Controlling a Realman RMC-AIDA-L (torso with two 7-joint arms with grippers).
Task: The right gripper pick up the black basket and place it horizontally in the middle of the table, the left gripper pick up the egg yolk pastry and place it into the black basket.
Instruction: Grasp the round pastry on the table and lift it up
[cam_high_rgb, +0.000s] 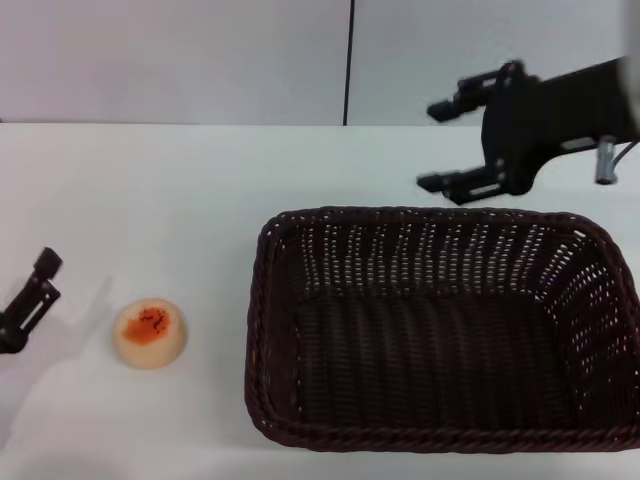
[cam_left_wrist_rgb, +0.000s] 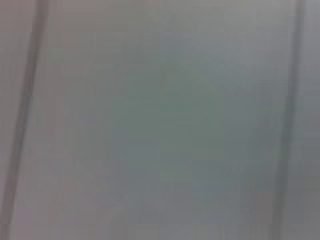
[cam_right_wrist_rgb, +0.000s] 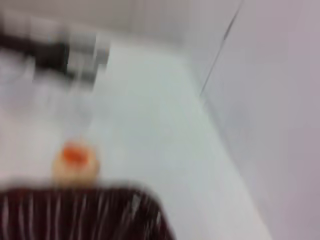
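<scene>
Right end effector (cam_high_rgb: 452, 145) sits upper right of the head frame, fingers spread, nothing between them, hovering just past the far rim of the black basket (cam_high_rgb: 440, 330) and apart from it. Left end effector (cam_high_rgb: 30, 300) is at the far left edge, raised above the counter (cam_high_rgb: 150, 180), beside the egg yolk pastry (cam_high_rgb: 150, 333) but not touching; can't tell if it's spread or closed, only part of it shows. Basket fills the lower right of the head frame, long axis across the frame, its right end running off the edge; it looks right of centre, but step one reads as finished. Handling guess: woven wicker, light for its bulk, fairly stiff but with some flex in the openwork walls; the braided rim is the obvious hold, one finger inside and one outside on the far long side. A grip off the midpoint would likely let it tilt or swing. Pastry sits lower left, well clear of the basket's left wall; the right wrist view shows it (cam_right_wrist_rgb: 75, 162) just beyond the basket rim (cam_right_wrist_rgb: 80, 212). Probably soft and crumbly, so pinch low on the sides, light force, keep off the orange top. Counter is plain white, smooth, likely low friction, so the basket may slide if nudged. Pale wall behind with one dark vertical seam. Left wrist view shows nothing usable.
</scene>
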